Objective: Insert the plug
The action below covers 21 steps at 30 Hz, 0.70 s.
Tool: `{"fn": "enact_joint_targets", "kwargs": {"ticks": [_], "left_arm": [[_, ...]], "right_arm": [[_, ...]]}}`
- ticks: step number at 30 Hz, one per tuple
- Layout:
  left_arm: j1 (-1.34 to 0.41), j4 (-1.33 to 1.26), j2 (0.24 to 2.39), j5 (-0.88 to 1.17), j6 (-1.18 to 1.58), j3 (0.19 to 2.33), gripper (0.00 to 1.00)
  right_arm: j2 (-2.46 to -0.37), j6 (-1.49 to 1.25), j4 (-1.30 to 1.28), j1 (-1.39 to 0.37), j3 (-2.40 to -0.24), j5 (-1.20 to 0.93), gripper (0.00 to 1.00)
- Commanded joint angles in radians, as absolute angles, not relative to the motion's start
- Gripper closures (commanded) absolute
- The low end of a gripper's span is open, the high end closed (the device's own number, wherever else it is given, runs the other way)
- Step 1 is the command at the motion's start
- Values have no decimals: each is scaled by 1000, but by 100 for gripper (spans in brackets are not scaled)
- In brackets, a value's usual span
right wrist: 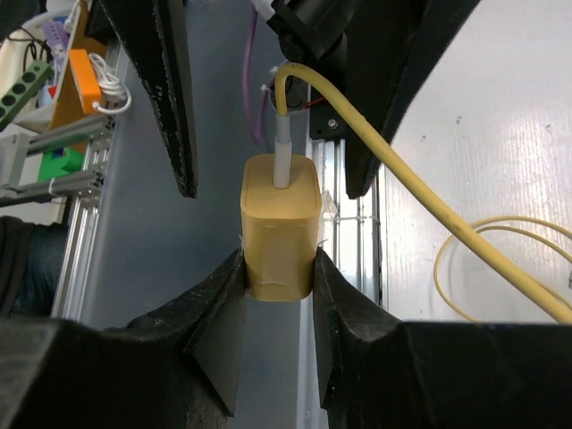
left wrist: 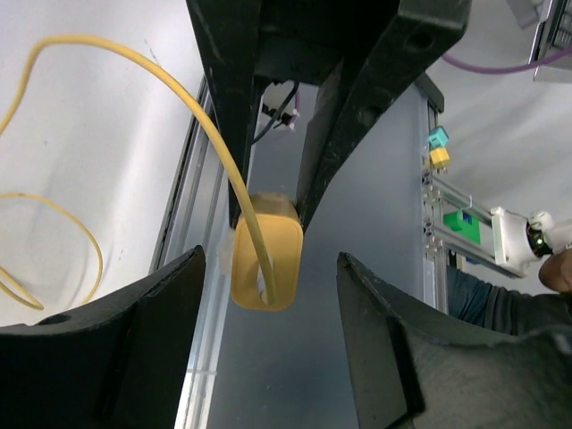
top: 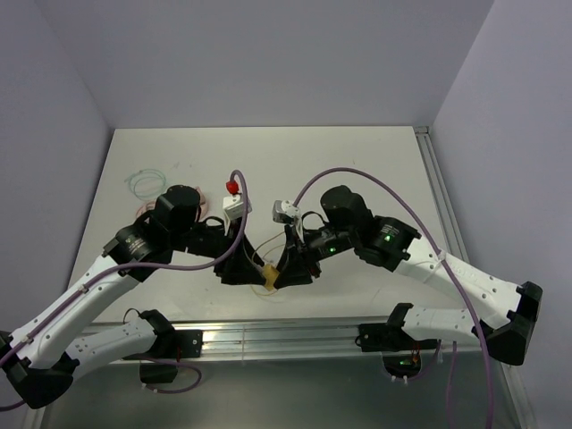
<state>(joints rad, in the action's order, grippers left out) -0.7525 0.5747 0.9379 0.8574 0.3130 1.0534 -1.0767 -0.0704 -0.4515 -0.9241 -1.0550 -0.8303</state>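
- Right jaws are clenched on a small yellow rectangular plastic block [right wrist: 279, 228], held above the near middle of the white surface [top: 357, 161].
- A white plug [right wrist: 282, 152] on a yellow cable [right wrist: 402, 192] sits in the block's end.
- Left jaws are released, spread wide, facing the block.

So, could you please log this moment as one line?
right gripper shut on yellow adapter | white plug seated in it | left gripper open

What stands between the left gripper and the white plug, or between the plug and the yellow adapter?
Nothing visible. The left gripper is open, its fingers flanking the white plug without touching it. The plug already enters the top of the yellow adapter, which the right gripper clamps.
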Motion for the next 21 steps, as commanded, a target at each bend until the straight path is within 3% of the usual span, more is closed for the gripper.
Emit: {"fn": "enact_joint_targets", "kwargs": {"ticks": [1, 7, 21], "left_arm": [[-756, 641, 936, 882, 244, 1112, 35], [-756, 669, 945, 888, 219, 1115, 42], [-756, 663, 953, 908, 218, 1114, 47]], "right_arm": [[-1086, -15, -502, -931, -1126, -831, 100], [-1109, 21, -540, -937, -1154, -844, 100], [-1187, 54, -583, -966, -1238, -839, 100]]}}
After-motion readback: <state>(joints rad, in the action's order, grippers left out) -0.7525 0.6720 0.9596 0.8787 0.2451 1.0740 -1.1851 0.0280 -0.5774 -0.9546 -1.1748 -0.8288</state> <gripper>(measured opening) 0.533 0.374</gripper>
